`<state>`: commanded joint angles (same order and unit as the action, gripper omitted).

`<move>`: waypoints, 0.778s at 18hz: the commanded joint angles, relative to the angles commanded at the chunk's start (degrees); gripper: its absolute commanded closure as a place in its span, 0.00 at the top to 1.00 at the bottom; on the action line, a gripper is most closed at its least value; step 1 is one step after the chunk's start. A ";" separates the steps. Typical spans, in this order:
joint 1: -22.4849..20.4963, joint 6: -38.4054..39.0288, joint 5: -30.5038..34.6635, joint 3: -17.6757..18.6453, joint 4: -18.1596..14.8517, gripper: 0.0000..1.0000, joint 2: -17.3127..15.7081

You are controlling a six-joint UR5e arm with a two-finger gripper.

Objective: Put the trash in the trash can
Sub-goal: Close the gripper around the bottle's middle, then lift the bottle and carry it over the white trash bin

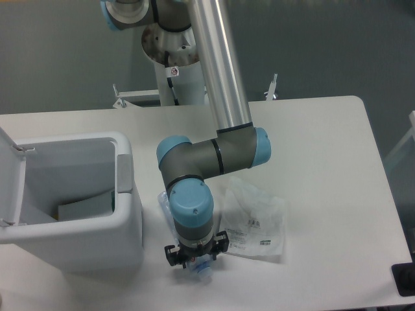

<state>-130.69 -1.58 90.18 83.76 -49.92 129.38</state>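
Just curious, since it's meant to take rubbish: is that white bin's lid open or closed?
Open. The trash can shows its inside from above, and its lid stands swung up at the left edge.

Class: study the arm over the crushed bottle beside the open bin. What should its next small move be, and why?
Probably close and lift. The gripper is down at the crushed bottle, which lies on the table. The wrist mostly hides the jaws, so grip is unclear. The trash can stands open just left, and the plastic bag waits.

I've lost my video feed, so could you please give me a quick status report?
Gripper down over the bottle, grip unclear. Plastic bag flat on table. Trash can lid open, path clear.
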 joint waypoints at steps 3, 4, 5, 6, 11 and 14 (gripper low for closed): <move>0.00 0.00 0.00 0.00 -0.09 0.66 0.00; 0.00 0.00 0.00 0.00 -0.09 0.66 0.00; 0.00 -0.09 0.00 0.09 -0.09 0.66 0.00; 0.00 -0.09 0.09 0.09 -0.09 0.66 -0.09; 0.00 -0.26 0.00 -0.09 -0.09 0.66 -0.17; -0.09 -0.44 0.00 -0.79 0.17 0.66 -0.70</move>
<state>-130.78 -2.02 90.18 82.97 -49.75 128.67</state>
